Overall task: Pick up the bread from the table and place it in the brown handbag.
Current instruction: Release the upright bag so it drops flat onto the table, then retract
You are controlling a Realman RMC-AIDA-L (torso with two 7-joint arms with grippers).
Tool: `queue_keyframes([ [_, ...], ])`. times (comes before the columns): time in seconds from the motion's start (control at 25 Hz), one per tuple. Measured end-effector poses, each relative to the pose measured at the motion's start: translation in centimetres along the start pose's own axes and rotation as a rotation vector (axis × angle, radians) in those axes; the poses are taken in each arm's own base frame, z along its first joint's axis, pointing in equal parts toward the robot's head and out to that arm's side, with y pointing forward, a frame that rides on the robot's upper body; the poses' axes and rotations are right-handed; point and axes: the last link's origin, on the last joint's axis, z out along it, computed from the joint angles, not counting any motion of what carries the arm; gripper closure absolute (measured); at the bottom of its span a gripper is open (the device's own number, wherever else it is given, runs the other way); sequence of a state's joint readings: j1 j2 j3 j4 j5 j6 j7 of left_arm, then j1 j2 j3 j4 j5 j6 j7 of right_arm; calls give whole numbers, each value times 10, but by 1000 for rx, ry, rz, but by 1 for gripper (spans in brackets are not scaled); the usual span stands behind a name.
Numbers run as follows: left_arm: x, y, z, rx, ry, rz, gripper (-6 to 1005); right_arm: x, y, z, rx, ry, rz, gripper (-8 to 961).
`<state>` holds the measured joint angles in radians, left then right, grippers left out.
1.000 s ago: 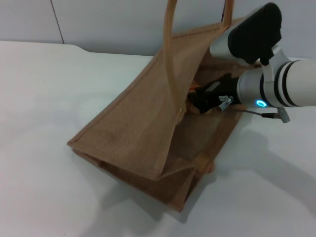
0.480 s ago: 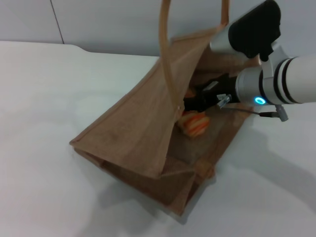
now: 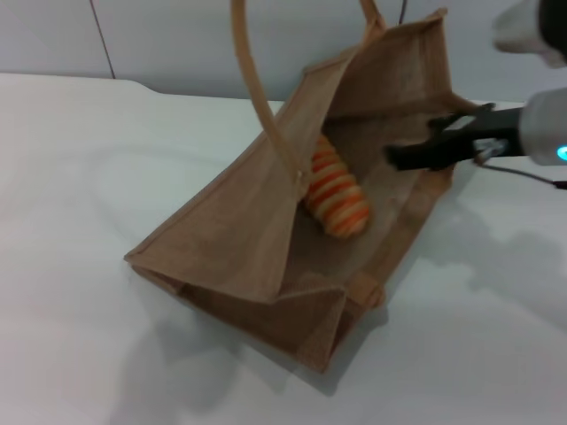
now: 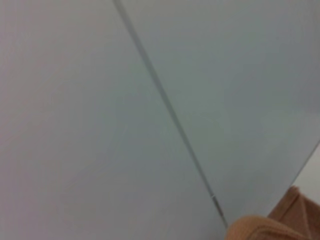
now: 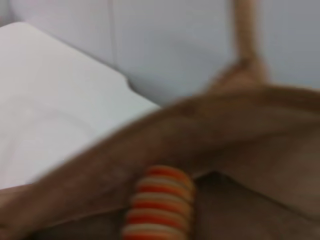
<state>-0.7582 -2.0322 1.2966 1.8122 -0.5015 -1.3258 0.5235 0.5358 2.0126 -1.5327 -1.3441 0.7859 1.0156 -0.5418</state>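
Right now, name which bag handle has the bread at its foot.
The handle on the brown handbag's nearer wall; the bread lies by its foot, not the far-wall handle.

pale grey wall panels (image 3: 177, 44), thin dark seam (image 4: 170, 115)

bread (image 3: 335, 197) dropped in bag, right hand (image 3: 399, 158) withdrawn

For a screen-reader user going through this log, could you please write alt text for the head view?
A striped orange-and-cream bread lies inside the brown handbag, which rests tilted with its mouth open on the white table. The right gripper sits at the bag's mouth, apart from the bread, its black fingers holding nothing. The left gripper is out of view.
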Motion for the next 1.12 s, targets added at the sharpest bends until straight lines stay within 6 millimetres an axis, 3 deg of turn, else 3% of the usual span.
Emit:
queue_keyframes([
  [0.12,-13,-12,-3,37,-3,-36,865,16,-30,-13,111,37,34,158],
  [0.4,-41,-32,-3,112,17,-126,864,39,-61,-25,263,69,44,158],
  [0.76,-77,-39,9,101,50,-261,862,35,-76,-53,430,-185,77,159],
  [1.08,-85,-37,18,60,77,-282,860,39,-80,-49,437,-228,113,160],
  [1.12,-87,-35,20,48,77,-281,799,39,-80,-47,436,-228,113,160],
])
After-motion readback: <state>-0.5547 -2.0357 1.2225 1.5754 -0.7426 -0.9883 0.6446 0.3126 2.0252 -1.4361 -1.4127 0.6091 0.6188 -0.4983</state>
